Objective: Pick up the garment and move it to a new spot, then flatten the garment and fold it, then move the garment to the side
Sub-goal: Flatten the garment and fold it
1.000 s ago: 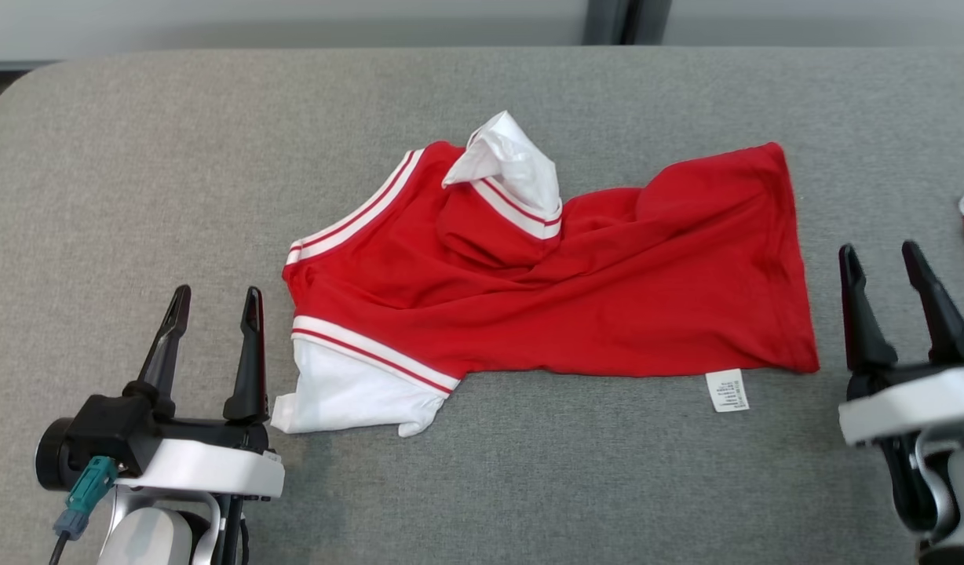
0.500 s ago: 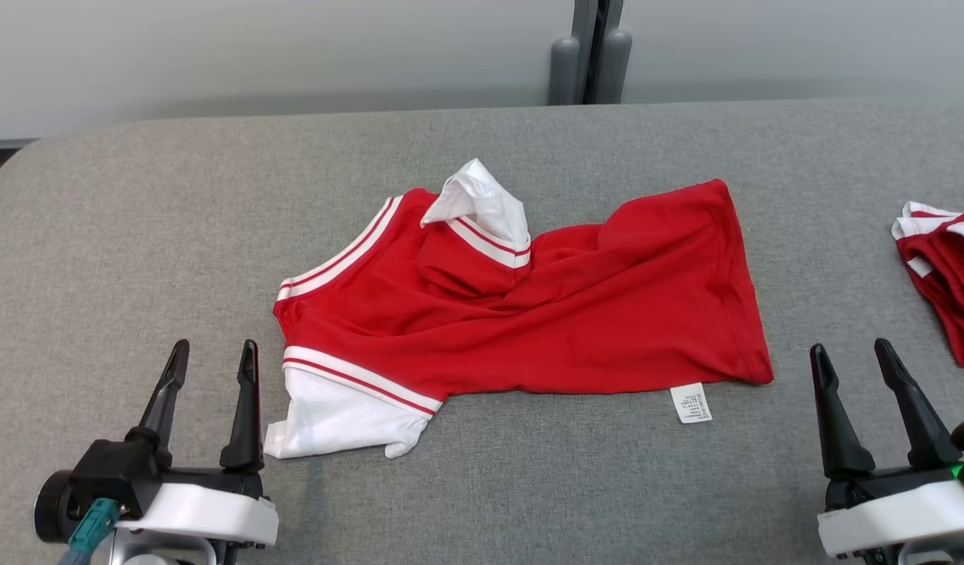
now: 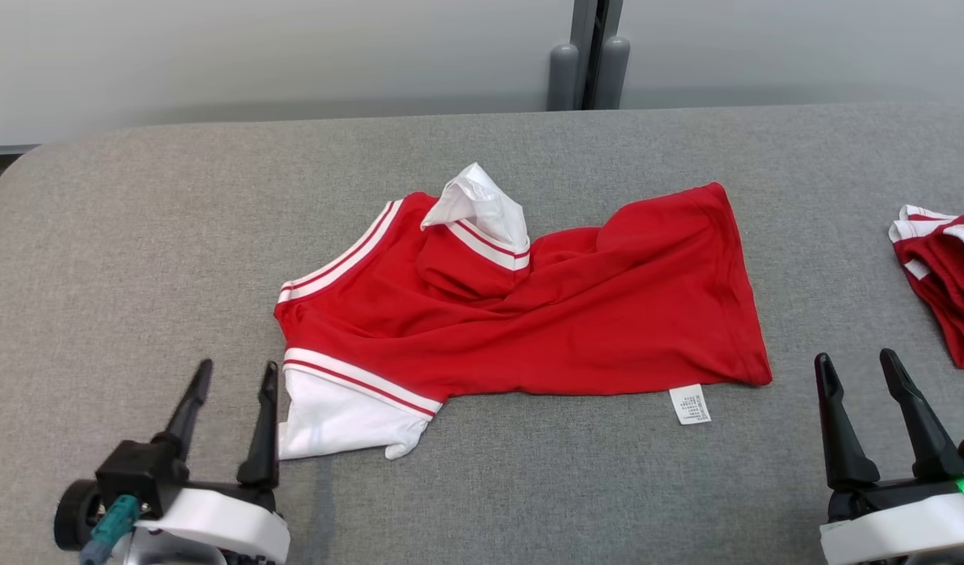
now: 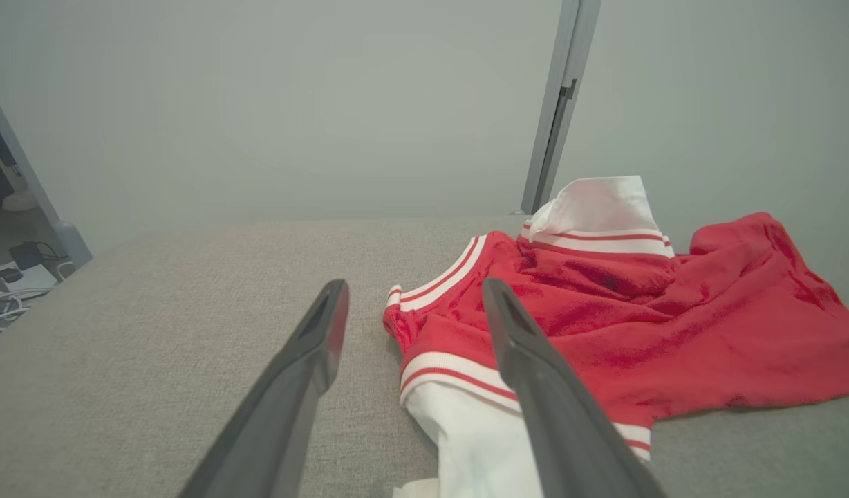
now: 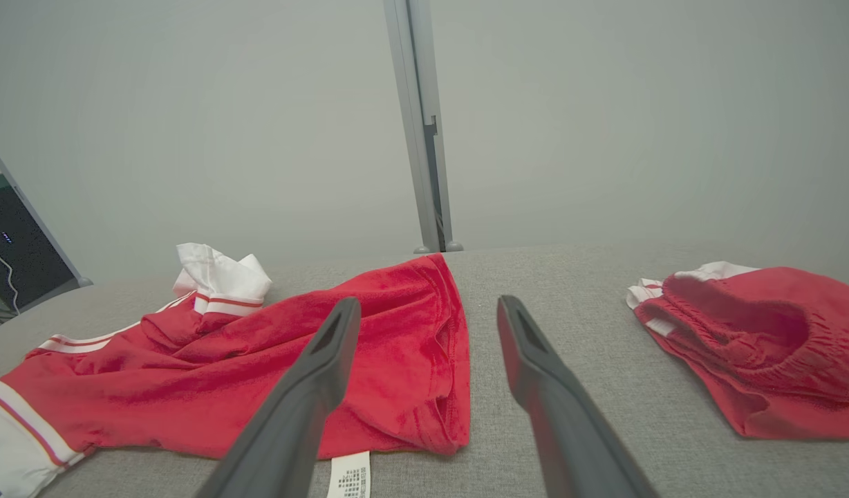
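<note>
On the grey fabric-covered table (image 3: pixel 136 235), the garment (image 3: pixel 545 314), a red top edged with white bands and thin red stripes, was seen lying crumpled and unfolded at the centre of the head view, with its plain red hem turned toward three o'clock and its striped edging toward nine o'clock. A white sleeve (image 3: pixel 341 416) was spread flat at the garment's seven o'clock corner, and a second white piece (image 3: pixel 482 200), banded in the same stripes, was stood up in a peak at its twelve o'clock edge. A small white care label (image 3: pixel 689 404) was laid on the table at the garment's five o'clock corner, just below the hem. Several lines of dark print were carried on it, but they were too small to be read in either the head view or the right wrist view. The left gripper (image 3: pixel 239 365) was held at seven o'clock with its two fingers spread apart and nothing between them, its inner finger just beside the white sleeve. The right gripper (image 3: pixel 856 355) was held at four o'clock, likewise spread and empty, near the hem corner but apart from it. A second red garment (image 3: pixel 941 267) with white striped trim was bunched at three o'clock, well apart from the first. Two grey posts (image 3: pixel 588 67) were set against the pale wall (image 3: pixel 293 63) at twelve o'clock, beyond the table's far edge.
</note>
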### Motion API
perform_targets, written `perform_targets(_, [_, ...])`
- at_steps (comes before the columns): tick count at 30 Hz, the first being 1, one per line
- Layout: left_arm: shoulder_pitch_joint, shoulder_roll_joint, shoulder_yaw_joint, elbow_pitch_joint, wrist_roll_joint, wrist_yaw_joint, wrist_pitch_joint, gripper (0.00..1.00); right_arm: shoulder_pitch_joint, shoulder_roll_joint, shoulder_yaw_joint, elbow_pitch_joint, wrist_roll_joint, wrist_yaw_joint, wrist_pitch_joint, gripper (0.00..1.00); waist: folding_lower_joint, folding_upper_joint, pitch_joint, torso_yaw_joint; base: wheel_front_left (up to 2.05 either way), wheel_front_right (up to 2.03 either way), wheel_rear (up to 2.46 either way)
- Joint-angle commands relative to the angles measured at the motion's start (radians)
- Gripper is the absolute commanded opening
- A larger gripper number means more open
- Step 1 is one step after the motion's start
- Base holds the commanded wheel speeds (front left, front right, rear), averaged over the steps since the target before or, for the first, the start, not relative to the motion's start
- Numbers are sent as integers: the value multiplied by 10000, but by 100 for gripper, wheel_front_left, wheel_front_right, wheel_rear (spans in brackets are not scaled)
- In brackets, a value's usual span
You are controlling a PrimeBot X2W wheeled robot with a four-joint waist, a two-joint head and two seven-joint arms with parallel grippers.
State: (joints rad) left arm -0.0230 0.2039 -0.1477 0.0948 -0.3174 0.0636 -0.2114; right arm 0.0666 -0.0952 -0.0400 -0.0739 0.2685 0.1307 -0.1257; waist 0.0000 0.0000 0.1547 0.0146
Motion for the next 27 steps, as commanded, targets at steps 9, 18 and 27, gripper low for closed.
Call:
perform_targets(9, [307,-183,-471,1326,-467,-520,353,100,-181,-4,159,101,22,3,-37,100,0,0,323,-39,0,0,0])
perform_targets(18, [-267,-188,-834,2871,-474,-1076,49,100,-261,12,138,252,64,3,-80,100,0,0,577,-22,0,0,0])
perform_targets(27, [-713,-79,-950,3362,-344,-1196,-254,0,-342,-116,32,749,156,3,-116,100,0,0,720,-29,0,0,0])
